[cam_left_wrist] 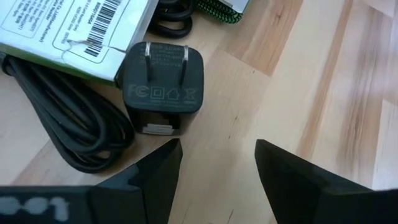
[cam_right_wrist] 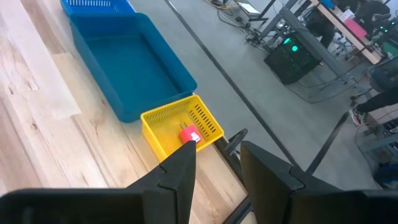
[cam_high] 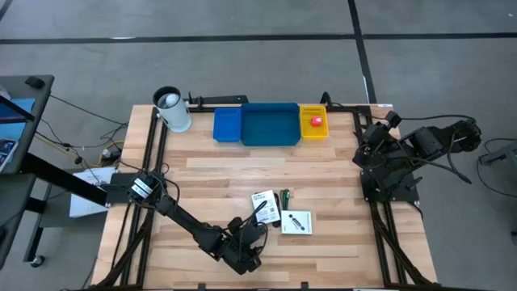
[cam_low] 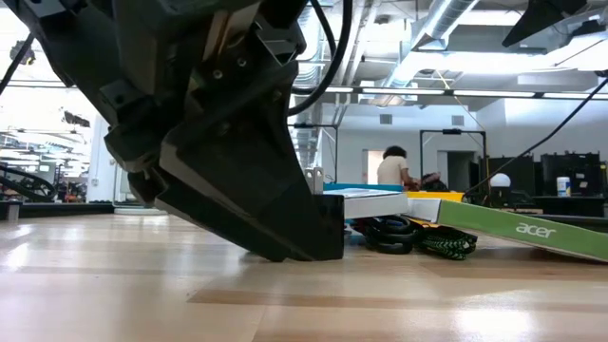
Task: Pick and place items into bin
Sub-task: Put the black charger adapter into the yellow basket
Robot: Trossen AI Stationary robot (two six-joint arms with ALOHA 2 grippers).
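Bench (cam_high: 242, 174): pale wooden slats, filling the middle of the high view.

Bins, along the upper edge of the bench: a small blue tray (cam_high: 227, 125), a wide blue tray (cam_high: 271, 124) and a small yellow tray (cam_high: 314, 123), standing in a row side by side. Both blue trays hold nothing that shows. A small red block (cam_high: 316, 121) lies in the yellow one.

Cup (cam_high: 172, 109): white and black, cylindrical, upper left of the bench, just left of the trays.

Items still on the bench, lower centre: two white printed packets (cam_high: 265, 207) (cam_high: 296, 221), a coiled black cable (cam_left_wrist: 74, 134) partly under the first, a green cable (cam_high: 285, 196) between them, and a black plug adapter (cam_left_wrist: 160, 87) lying flat with its two prongs showing, touching the packet's edge.

Left hand (cam_high: 252, 242): lower centre of the high view, low over the bench, fingers spread apart and gripping nothing; the adapter lies just ahead of the fingertips, apart from them.

Right hand (cam_right_wrist: 217, 163): at the right edge of the bench, arm folded back; fingers part-way apart, nothing between them.

A person (cam_low: 391, 168) shows far back in the room, centre right of the low view.
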